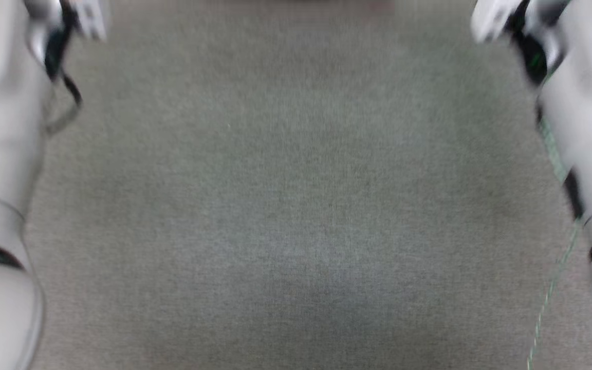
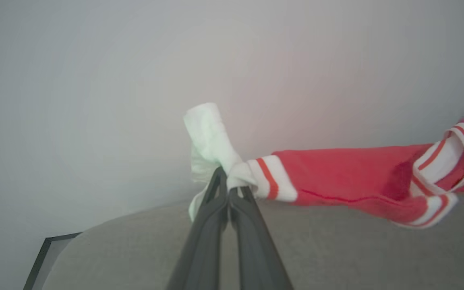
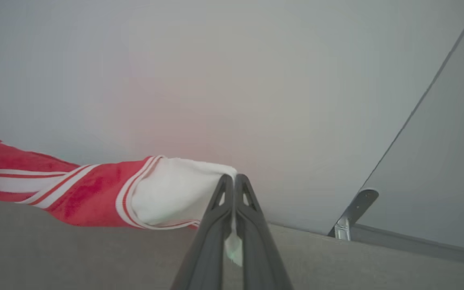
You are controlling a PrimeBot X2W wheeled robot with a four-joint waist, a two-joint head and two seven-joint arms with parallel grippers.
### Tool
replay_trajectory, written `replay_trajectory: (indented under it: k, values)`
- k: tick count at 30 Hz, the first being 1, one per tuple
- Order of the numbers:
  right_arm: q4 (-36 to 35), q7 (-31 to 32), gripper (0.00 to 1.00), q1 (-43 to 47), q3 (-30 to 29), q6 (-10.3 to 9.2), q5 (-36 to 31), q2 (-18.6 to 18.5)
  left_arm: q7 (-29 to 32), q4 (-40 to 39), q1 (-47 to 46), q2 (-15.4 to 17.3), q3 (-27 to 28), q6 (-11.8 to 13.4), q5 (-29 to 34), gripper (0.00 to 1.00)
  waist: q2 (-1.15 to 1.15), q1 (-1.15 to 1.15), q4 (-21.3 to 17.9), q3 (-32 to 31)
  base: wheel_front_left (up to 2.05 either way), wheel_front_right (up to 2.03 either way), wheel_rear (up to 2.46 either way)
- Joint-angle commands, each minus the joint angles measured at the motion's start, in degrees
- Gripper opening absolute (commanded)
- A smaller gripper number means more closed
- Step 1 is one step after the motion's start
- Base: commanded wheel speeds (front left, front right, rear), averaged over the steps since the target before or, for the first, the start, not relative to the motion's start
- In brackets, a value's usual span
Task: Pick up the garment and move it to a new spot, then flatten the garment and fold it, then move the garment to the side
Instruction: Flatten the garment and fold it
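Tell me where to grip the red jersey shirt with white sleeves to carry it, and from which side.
Grip the white sleeve ends, each from its outer side. The left gripper is shut on one bunched end and the right gripper on the other, so the red jersey shirt hangs stretched between them rather than in a heap.

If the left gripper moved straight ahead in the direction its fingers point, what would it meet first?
Beyond the garment sleeve it grips, the left gripper would likely meet the pale wall; its distance is unclear.
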Motion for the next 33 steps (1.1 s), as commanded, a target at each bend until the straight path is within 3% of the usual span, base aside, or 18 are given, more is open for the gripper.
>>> replay_trajectory:
  k: [1, 3, 7, 8, 9, 14, 17, 23, 29, 33]
  values:
    - [-0.9, 2.0, 0.00, 3.7, 3.9, -0.06, 2.7, 0.4, -0.1, 0.1, 3.3, 0.3, -0.1, -0.3, -0.7, 0.00, 0.00, 0.00, 0.7, -9.9, 0.00, 0.00, 0.00]
    - [-3.7, 4.6, 0.00, 8.4, 8.3, -0.06, 7.1, 0.0, -0.4, 0.2, 7.7, 0.5, 0.3, -0.5, -1.8, 0.00, 0.00, 0.00, 0.8, -12.5, 0.00, 0.00, 0.00]
    - [-13.7, 10.6, 0.00, 20.4, 18.6, -0.06, 16.6, -4.5, -1.5, 0.0, 15.9, 0.2, 0.1, -0.8, -3.1, 0.00, 0.00, 0.00, 1.3, -16.5, 0.00, 0.00, 0.00]
    - [-17.3, 12.1, 0.00, 23.5, 21.3, -0.06, 19.1, -6.3, -1.6, -0.2, 17.8, 0.3, 0.0, -0.8, -3.4, 0.00, 0.00, 0.00, 1.3, -17.2, 0.00, 0.00, 0.00]
    - [-24.8, 14.5, 0.00, 29.3, 25.3, -0.06, 23.8, -11.1, -2.3, -0.7, 21.7, 0.5, 0.3, -0.8, -4.4, 0.00, 0.00, 0.00, 1.3, -18.4, 0.00, 0.00, 0.00]
    - [-41.6, 19.4, 0.00, 43.2, 31.8, -0.06, 31.9, -22.7, -4.8, -3.6, 31.4, 1.7, 0.8, -0.8, -6.4, 0.00, 0.00, 0.00, 1.3, -20.1, 0.00, 0.00, 0.00]
    - [-48.8, 21.5, 0.00, 49.6, 32.3, -0.07, 34.9, -28.2, -5.4, -6.1, 37.1, 2.9, 1.4, -0.8, -8.1, 0.00, 0.00, 0.00, 1.1, -20.4, 0.00, 0.00, 0.00]
    - [-56.7, 25.7, 0.00, 59.9, 29.4, -0.07, 39.0, -33.1, -4.7, -13.0, 48.1, 4.9, 2.2, 0.9, -10.7, 0.00, 0.00, 0.00, 0.8, -20.2, 0.00, 0.00, 0.00]
    - [-62.3, 30.9, 0.00, 67.5, 26.4, -0.07, 41.9, -34.6, -1.8, -24.3, 59.2, 6.6, 2.5, 6.0, -13.0, 0.00, 0.00, 0.00, 0.5, -19.7, 0.00, 0.00, 0.00]
    - [-65.5, 34.3, 0.00, 72.0, 24.3, -0.07, 43.8, -35.7, 0.5, -34.7, 67.0, 8.4, 3.1, 10.8, -14.7, 0.00, 0.00, 0.00, 0.4, -19.1, 0.00, 0.00, 0.00]
